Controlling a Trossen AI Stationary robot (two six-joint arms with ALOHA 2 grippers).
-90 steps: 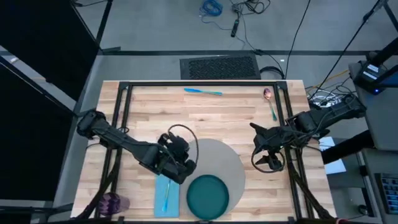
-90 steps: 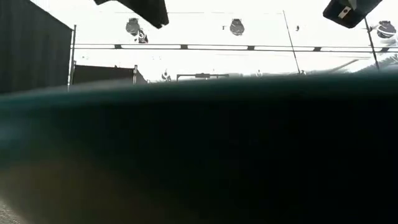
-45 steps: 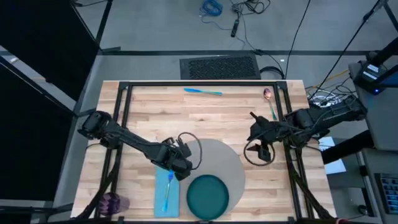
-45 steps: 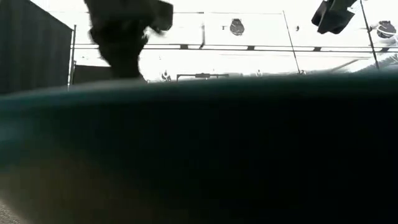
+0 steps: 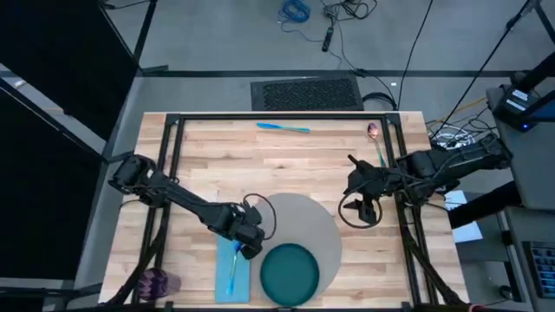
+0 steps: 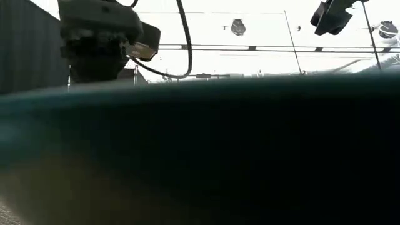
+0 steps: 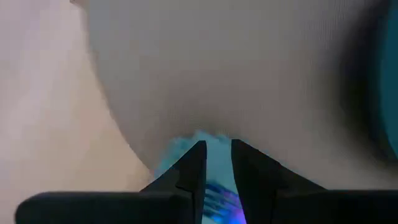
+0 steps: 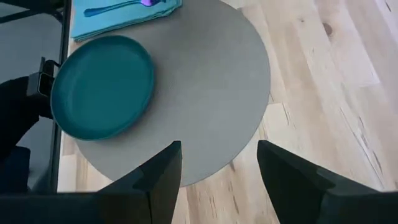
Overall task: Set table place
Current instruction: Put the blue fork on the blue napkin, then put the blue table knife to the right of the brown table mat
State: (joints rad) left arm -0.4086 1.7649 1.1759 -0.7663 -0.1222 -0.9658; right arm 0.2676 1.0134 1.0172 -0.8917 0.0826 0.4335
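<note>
1. Butcher-block planks of the table (image 5: pixel 286 152) are filling the middle of the high view. The grey mat (image 5: pixel 323 227) is lying at lower centre with the dark teal plate (image 5: pixel 290 272) sitting on its lower part. The light blue napkin (image 5: pixel 231 271) is lying just beside the mat's left edge, carrying a blue-handled utensil (image 5: pixel 231 274). A blue-handled knife (image 5: pixel 283 128) is waiting near the top edge, a spoon (image 5: pixel 376 141) at upper right, and the purple cup (image 5: pixel 158 282) at lower left. The left gripper (image 5: pixel 249 245) is hanging over the napkin's upper end; the right gripper (image 5: pixel 365 208) is hovering just off the mat's right edge.

2. Low view: the plate's dark rim (image 6: pixel 200 150) is blocking nearly everything, with the arms showing at the top corners.

3. Left wrist view: the left gripper (image 7: pixel 216 167) is standing with its fingers nearly closed, a narrow gap between them, grasping nothing, just above the napkin (image 7: pixel 189 146) and utensil head (image 7: pixel 219 198).

4. Right wrist view: the right gripper (image 8: pixel 219 163) is standing spread wide and empty over the mat (image 8: pixel 205 93), with plate (image 8: pixel 102 86) and napkin (image 8: pixel 124 14) beyond.

5. Remaining cutlery is probably light, stiff and slippery metal; pinching mid-handle looks best. The cup probably wants a rim grip.
</note>
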